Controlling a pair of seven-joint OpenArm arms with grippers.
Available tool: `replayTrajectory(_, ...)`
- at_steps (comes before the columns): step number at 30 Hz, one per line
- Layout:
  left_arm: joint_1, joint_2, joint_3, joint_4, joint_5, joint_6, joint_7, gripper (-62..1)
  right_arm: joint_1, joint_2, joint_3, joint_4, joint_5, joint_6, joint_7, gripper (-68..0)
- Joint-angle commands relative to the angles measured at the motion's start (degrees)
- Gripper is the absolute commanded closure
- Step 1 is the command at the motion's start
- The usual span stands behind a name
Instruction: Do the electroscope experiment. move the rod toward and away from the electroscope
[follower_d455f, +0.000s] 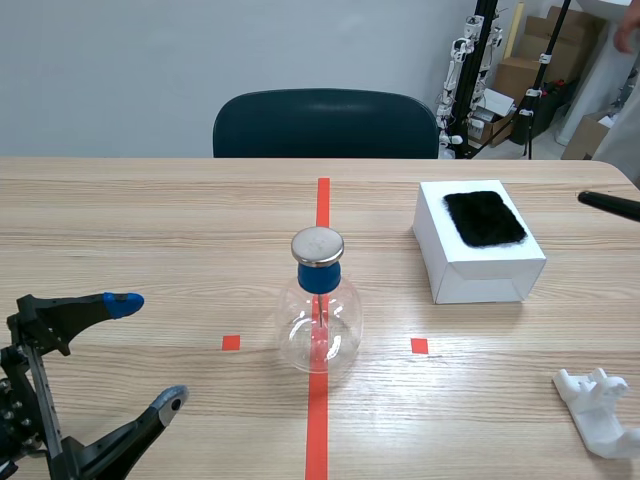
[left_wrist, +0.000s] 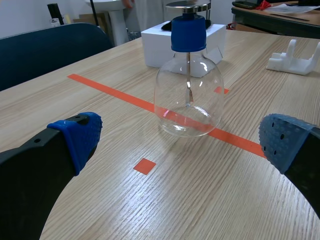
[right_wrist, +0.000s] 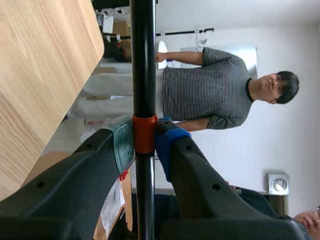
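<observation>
Rod (follower_d455f: 608, 204), pinched in the right jaws, lies sideways, well off right of the electroscope (follower_d455f: 319, 310); left jaws gape wide.

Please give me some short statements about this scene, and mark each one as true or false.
1. The electroscope stands on the red tape line. True.
2. The left gripper holds the electroscope. False: it is open and apart from it.
3. The right gripper is shut on the black rod. True.
4. The black cloth hangs over the electroscope. False: it lies on top of the white box.
5. The white holder sits on the box. False: it lies apart from it, nearer the robot.
</observation>
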Motion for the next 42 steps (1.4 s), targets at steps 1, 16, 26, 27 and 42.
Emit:
replayTrajectory(1,-0.17,-0.33,-0.33,0.66,-0.79,0.13,-0.79,-62.3,0.35,0.13,1.18,0.15,1.03,-0.46,0.96,-0.4)
replayTrajectory(16,-0.15,-0.33,-0.33,0.66,-0.76,0.13,-0.79,-62.3,-1.6,-1.9,1.18,-4.15,1.25,-0.42,8.26,-0.4)
replayTrajectory(26,-0.15,-0.33,-0.33,0.66,-0.76,0.13,-0.79,-62.3,-2.36,-1.9,1.18,-4.79,1.25,-0.42,10.08,-0.4)
replayTrajectory(27,-0.15,-0.33,-0.33,0.66,-0.76,0.13,-0.79,-62.3,-2.34,-1.88,1.18,-4.79,1.25,-0.44,10.34,-0.4)
replayTrajectory(42,-0.15,-0.33,-0.33,0.66,-0.76,0.13,-0.79,-62.3,-2.34,-1.88,1.18,-4.79,1.22,-0.5,10.45,-0.4)
